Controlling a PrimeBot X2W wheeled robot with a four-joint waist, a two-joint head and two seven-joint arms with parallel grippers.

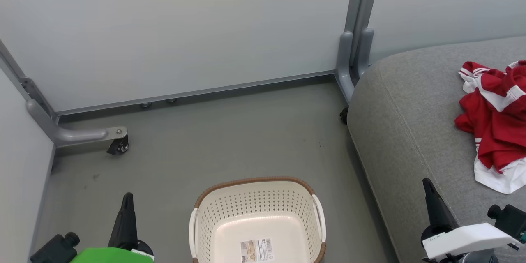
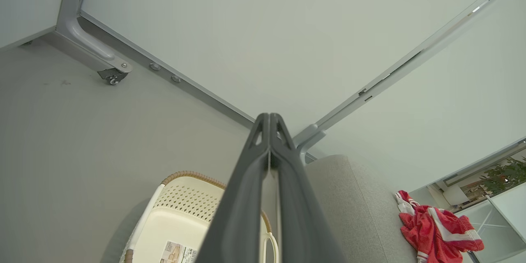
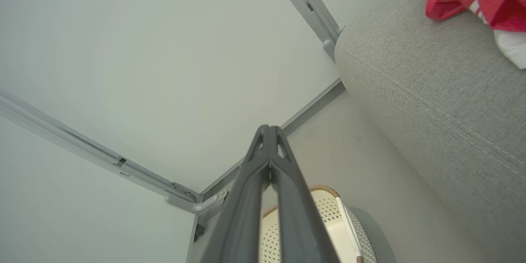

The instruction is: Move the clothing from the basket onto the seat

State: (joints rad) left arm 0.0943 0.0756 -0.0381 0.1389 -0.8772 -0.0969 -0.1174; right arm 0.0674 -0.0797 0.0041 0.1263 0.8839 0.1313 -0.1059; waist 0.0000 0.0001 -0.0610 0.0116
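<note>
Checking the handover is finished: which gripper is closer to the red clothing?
The right gripper, shut, by the seat near the clothing. The left gripper, also shut, is on the far side of the basket, over the floor.

Grey floor [image 1: 213, 148], pale partition walls [image 1: 185, 28], castored foot [image 1: 84, 134]
</note>
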